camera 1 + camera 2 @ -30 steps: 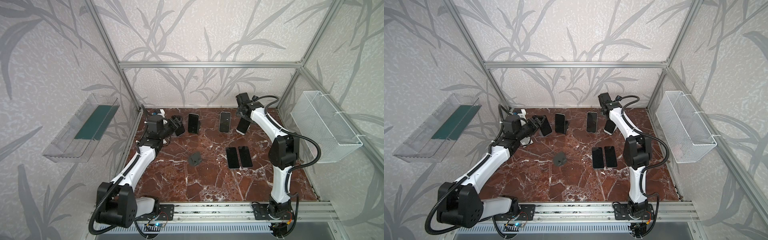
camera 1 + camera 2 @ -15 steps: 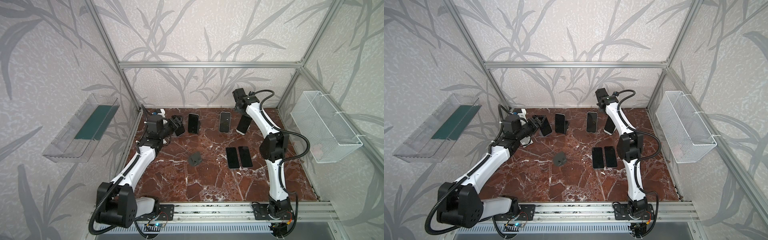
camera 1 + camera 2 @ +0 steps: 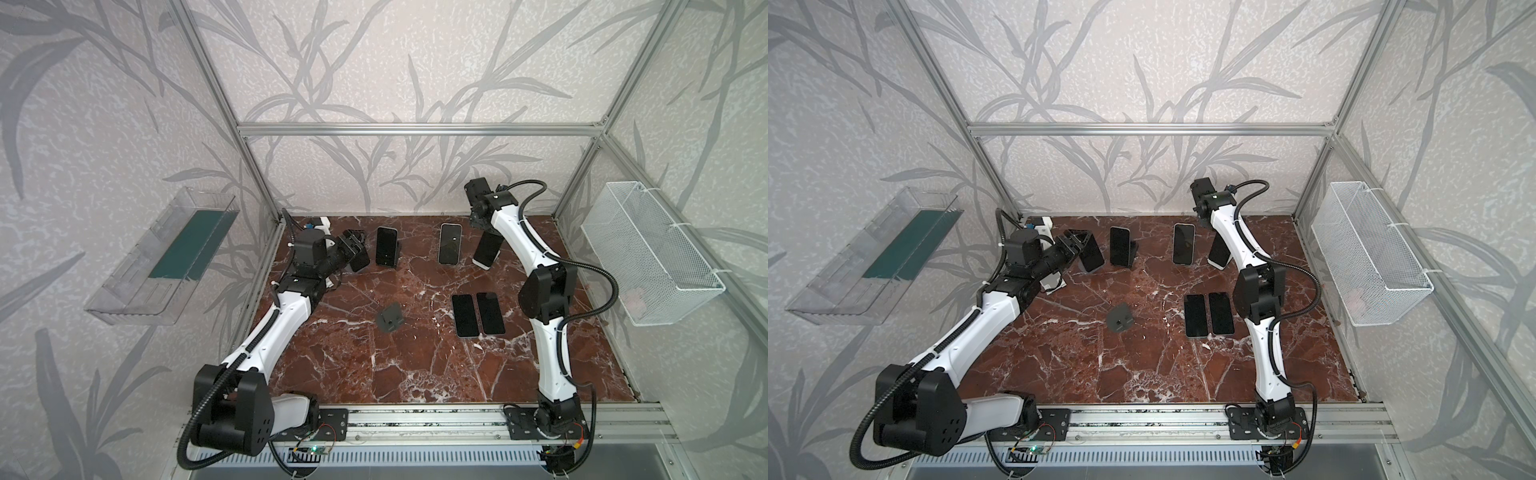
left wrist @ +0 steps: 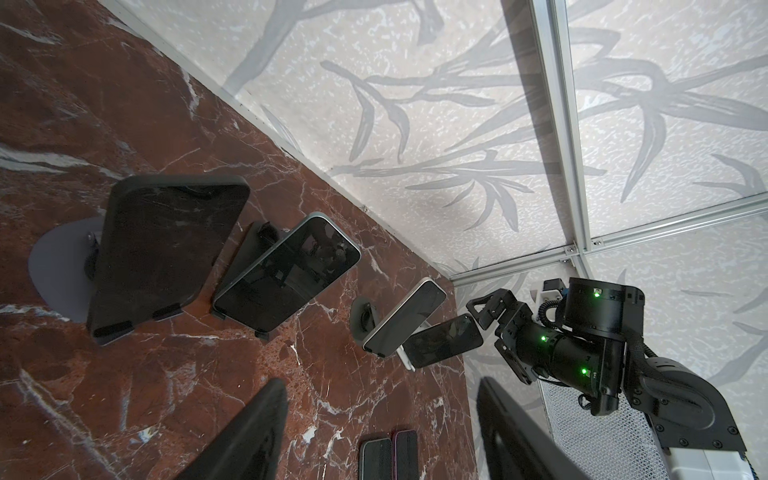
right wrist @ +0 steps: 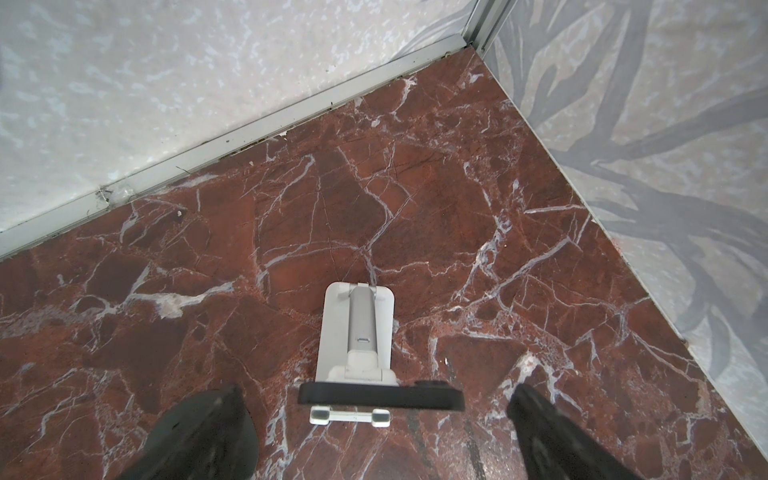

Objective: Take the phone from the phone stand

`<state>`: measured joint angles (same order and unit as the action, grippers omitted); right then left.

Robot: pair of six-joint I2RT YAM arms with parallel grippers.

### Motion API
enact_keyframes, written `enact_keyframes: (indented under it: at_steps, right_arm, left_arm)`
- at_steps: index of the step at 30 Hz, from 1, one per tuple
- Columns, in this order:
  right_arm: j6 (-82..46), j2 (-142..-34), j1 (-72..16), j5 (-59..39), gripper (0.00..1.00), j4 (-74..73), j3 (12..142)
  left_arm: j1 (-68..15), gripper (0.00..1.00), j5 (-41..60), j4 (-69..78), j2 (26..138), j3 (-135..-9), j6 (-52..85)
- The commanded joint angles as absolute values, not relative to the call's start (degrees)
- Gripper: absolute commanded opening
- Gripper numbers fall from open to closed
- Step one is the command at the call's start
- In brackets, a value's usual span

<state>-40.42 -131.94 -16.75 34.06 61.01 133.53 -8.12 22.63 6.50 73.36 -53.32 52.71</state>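
Back row of the marble table (image 3: pixel 353 374): four phones propped upright.
- Far-left phone (image 3: pixel 360 261): dark, tilted, with the left gripper (image 3: pixel 354 243) right at its top edge. Contact can't be read from here.
- Second phone (image 3: pixel 385 246): dark screen, on a dark stand (image 3: pixel 398 249).
- Third phone (image 3: pixel 449 243): pale frame.
- Far-right phone (image 3: pixel 487 249): leans right, with the right gripper (image 3: pixel 478 222) just above it.

Mid-table: small dark stand (image 3: pixel 390 322) on its own. To its right, a pair of flat phones (image 3: pixel 464 316) lies side by side.

Walls: clear tray (image 3: pixel 137 299) on the left, wire basket (image 3: pixel 665 266) on the right.
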Motion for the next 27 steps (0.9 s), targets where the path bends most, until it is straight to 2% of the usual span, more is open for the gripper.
enact_keyframes:
  at_steps: [1,18,27]
  right_arm:
    - [-39.99,-133.29,-16.61,35.42,0.99,61.10,134.99]
    - [-41.22,-134.07,-16.52,35.99,0.99,60.42,131.61]
    - [-40.84,-129.18,-16.44,35.41,0.99,52.29,120.44]
  left_arm:
    - [-7.92,0.73,23.45,8.15,71.85,-53.79,53.36]
    - [-7.99,0.73,23.50,8.26,72.07,-53.83,53.27]
    - [-7.91,0.73,23.53,8.27,72.18,-53.79,53.44]
